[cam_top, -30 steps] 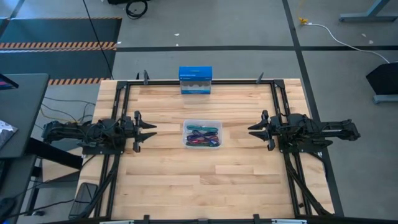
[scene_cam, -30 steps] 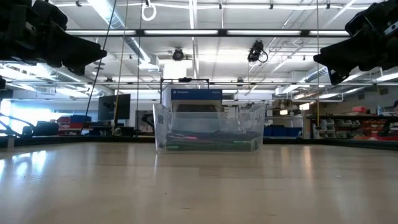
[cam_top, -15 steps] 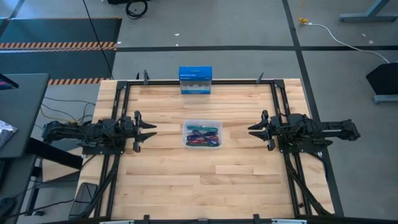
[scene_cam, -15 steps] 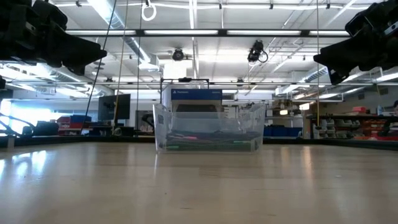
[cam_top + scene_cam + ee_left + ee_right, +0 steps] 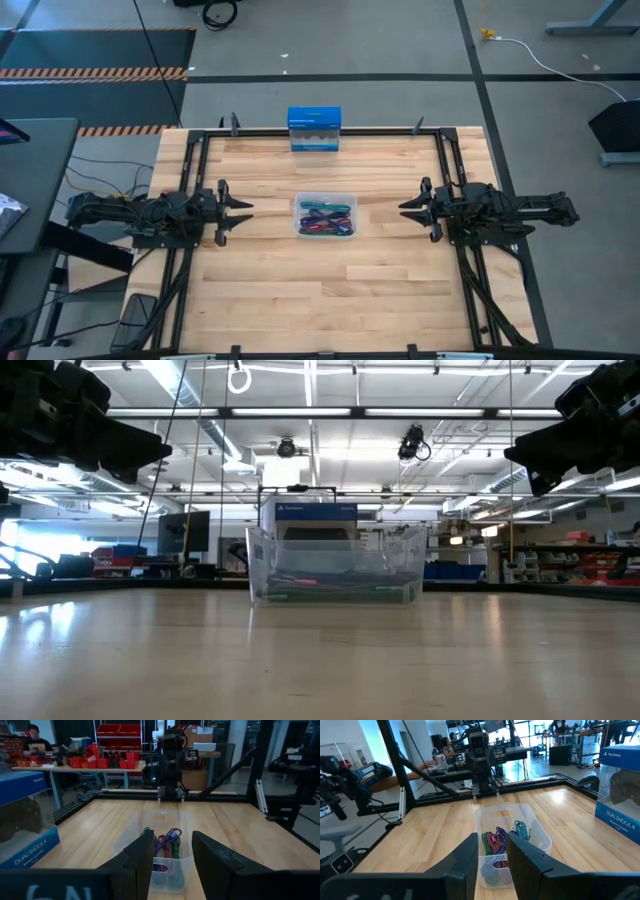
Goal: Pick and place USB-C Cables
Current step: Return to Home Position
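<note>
Tray (image 5: 325, 196): centre of table (image 5: 320, 290).
USB-C cables (image 5: 326, 218): in the tray.
Box (image 5: 314, 129): 12 o'clock, table edge.
Left gripper (image 5: 243, 213): 9 o'clock, apart.
Right gripper (image 5: 405, 209): 3 o'clock, apart.

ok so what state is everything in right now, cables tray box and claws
USB-C cables: lying inside the tray
clear tray: upright, between the claws, holding the cables
blue box: upright, behind the tray, apart from it
left claw: open, empty
right claw: open, empty

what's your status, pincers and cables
Left pincer open, empty, left of clear tray. Right pincer open, empty, right of tray. USB-C cables piled in tray between them. Nothing blocking; blue box at back edge.
</note>
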